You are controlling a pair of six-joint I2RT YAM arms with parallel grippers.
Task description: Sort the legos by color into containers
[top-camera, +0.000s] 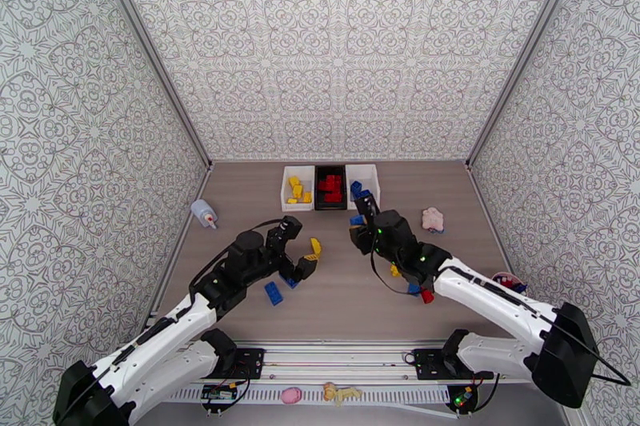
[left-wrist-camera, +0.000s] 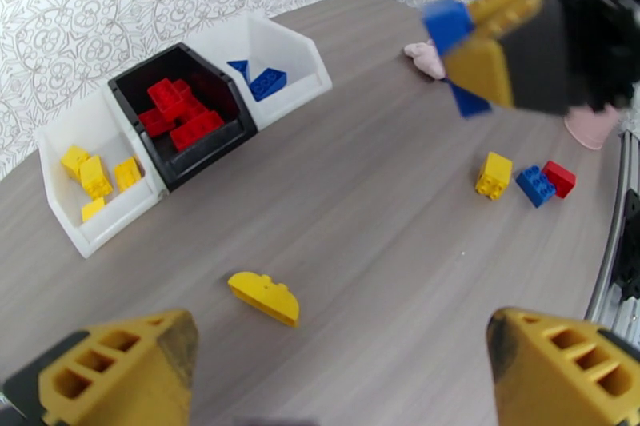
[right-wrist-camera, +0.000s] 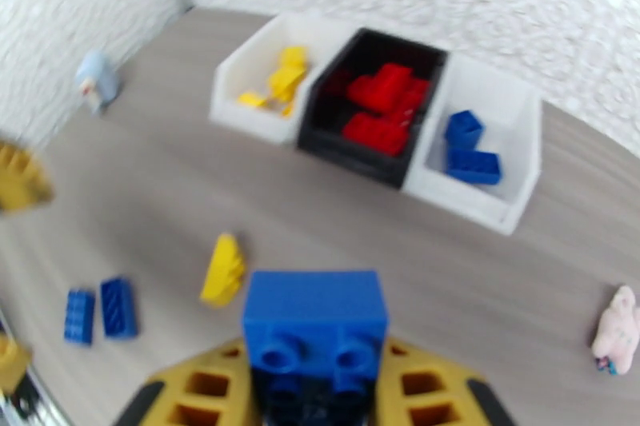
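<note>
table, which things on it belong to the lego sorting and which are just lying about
Job: white bin of yellow bricks, black bin of red bricks, white bin of blue bricks, held blue brick, curved yellow brick, two loose blue bricks, yellow-blue-red brick trio
Lying about: pink lumpy toy, pale red-tipped bottle

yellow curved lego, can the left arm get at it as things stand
Probably yes: the left end effector is open, and the yellow curved lego lies on bare table just ahead of it, nothing between.
</note>
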